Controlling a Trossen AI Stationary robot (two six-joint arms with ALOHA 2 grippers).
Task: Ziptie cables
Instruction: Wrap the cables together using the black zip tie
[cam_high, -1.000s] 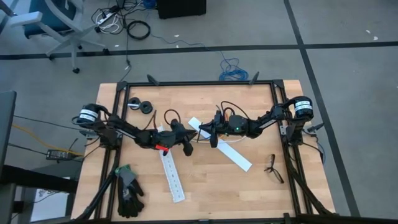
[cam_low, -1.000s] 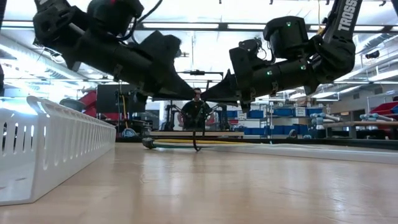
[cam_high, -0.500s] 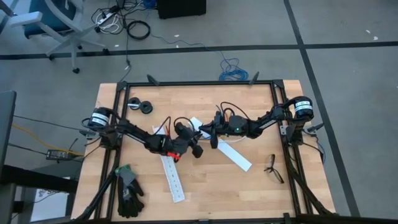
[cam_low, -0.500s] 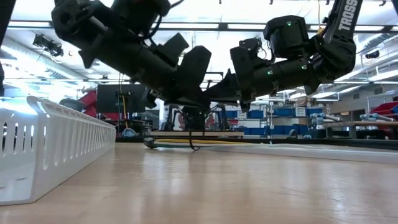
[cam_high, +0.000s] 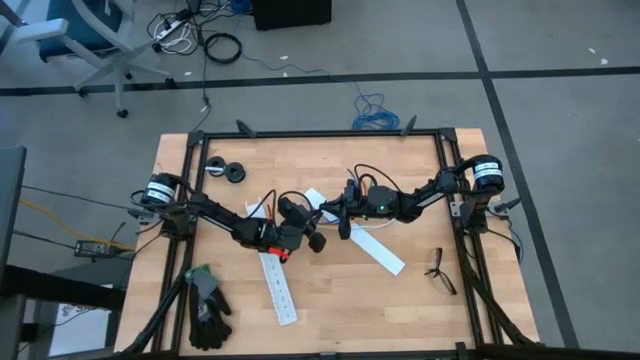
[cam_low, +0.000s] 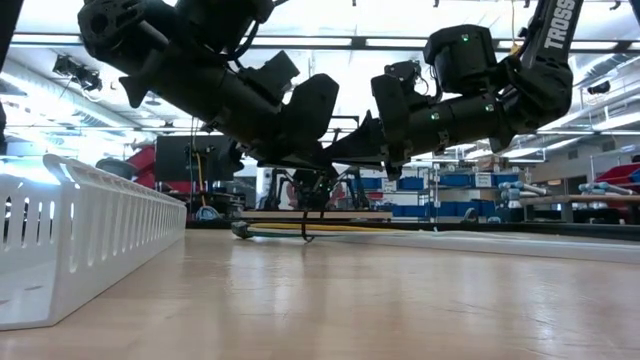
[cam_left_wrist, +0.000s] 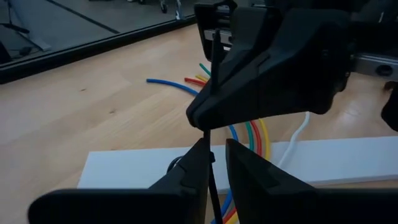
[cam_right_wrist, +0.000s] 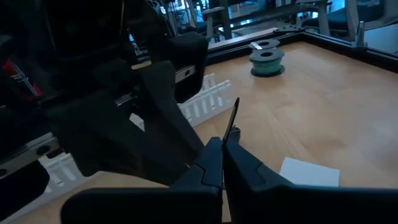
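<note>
The cables (cam_left_wrist: 250, 133) are thin coloured wires lying flat at mid-table, mostly under both arms in the high view and showing as a low line (cam_low: 285, 231) in the low view. The ziptie (cam_right_wrist: 234, 118) is a thin black strip that sticks out of my shut right gripper (cam_right_wrist: 224, 150), which hovers above the wires (cam_high: 340, 222). My left gripper (cam_left_wrist: 217, 163) faces it (cam_high: 316, 242), fingers a narrow gap apart. The ziptie (cam_left_wrist: 213, 59) runs down through that gap. My right gripper pinches the ziptie between its two fingers, and a length (cam_right_wrist: 235, 112) sticks out past the fingertips. The strip is lifted off the table, and its thin lower part (cam_low: 308, 222) hangs toward the cables. My left gripper has the strip (cam_left_wrist: 210, 177) close along the inner side of one finger (cam_left_wrist: 196, 165). I cannot tell whether it touches.
Two long white strips (cam_high: 277, 285) (cam_high: 376, 246) lie on the table, one plain, one slotted and close to the low camera (cam_low: 90, 240). Black gloves (cam_high: 207, 305) lie near the left corner, spectacles (cam_high: 437, 270) at the right. Rolls (cam_high: 225, 170) sit far left. A black frame rail (cam_high: 320, 133) borders the table.
My left arm has swung toward the table's right and slightly nearer, bringing its gripper up against my right gripper and the ziptie. Most of that motion came early. My right arm and the cables have stayed where they were.
</note>
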